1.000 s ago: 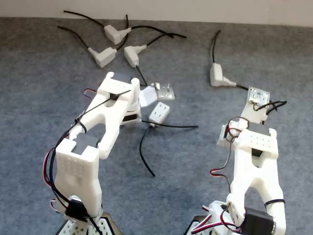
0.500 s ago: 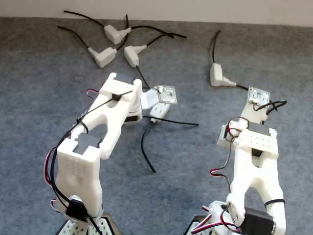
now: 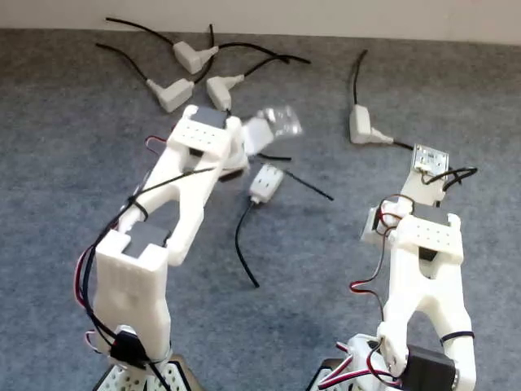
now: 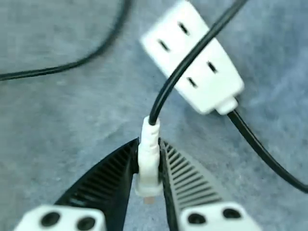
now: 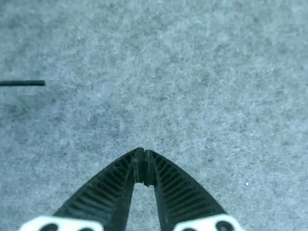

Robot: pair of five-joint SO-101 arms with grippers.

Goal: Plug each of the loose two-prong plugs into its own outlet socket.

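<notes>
Left jaws pinch plug; outlet socket near.

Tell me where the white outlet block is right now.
In the high view the outlet block lies on the carpet mid-table, just nearer the arm bases than the left gripper, which holds a plug.

The plug and outlet block are white, cords black, carpet speckled grey, jaws ribbed black.

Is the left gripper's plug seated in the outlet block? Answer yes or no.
No: the left gripper holds the plug apart from the outlet block, whose visible slots are all empty.
</notes>
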